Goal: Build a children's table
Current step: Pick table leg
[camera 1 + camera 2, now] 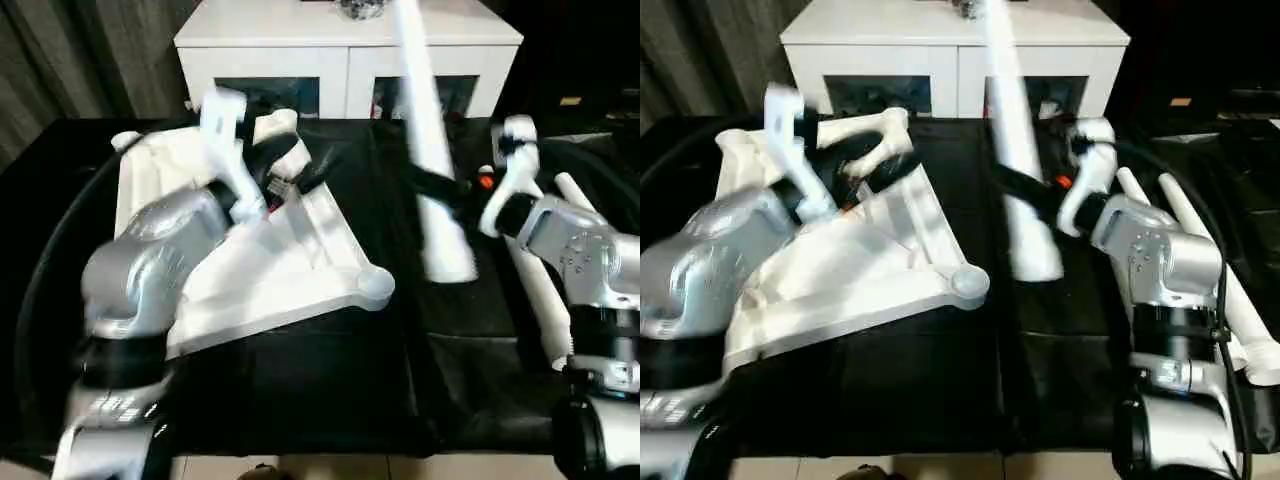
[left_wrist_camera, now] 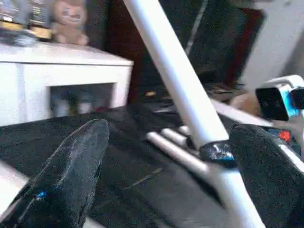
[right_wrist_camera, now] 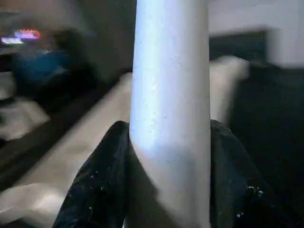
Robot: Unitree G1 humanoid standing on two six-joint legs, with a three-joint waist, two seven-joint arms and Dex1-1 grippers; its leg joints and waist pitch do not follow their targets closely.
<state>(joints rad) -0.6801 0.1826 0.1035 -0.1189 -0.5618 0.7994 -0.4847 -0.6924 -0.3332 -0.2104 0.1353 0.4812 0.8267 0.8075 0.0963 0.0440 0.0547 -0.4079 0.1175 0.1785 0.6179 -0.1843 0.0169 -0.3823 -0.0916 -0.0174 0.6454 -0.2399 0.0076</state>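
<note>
One table top (image 1: 270,270), white plastic, lying on the black-covered work surface (image 1: 330,390) toward its left edge, ribbed underside up; a round leg socket (image 1: 376,284) sits at the corner nearest the surface's middle.

One leg (image 1: 430,150), long, white, tapered. It is held clear of the surface at about the middle, between the table top and the right edge. Its long axis runs near upright, the upper end leaning toward the far edge and crossing in front of a white cabinet with glass doors (image 1: 300,60); the wider lower end (image 1: 447,262) hangs just right of the corner socket.

Three further legs (image 1: 1200,250), lying loose near the right edge, behind the right forearm.

Right gripper (image 1: 1025,195): black fingers (image 3: 95,185) clamped on either side of the held leg around mid-length, as the right wrist view shows at close range.

Left gripper (image 1: 305,170): fingers spread wide, holding nothing, poised over the far part of the table top. In the left wrist view the raised leg stands ahead of and between its two finger (image 2: 71,171) tips, apart from them.

Relation governing the coming move, as judged: the leg's lower end must travel left and down to meet the corner socket, with its axis brought square to the top. The right arm carries the leg; the left is nearer the table top and better placed to steady it.
</note>
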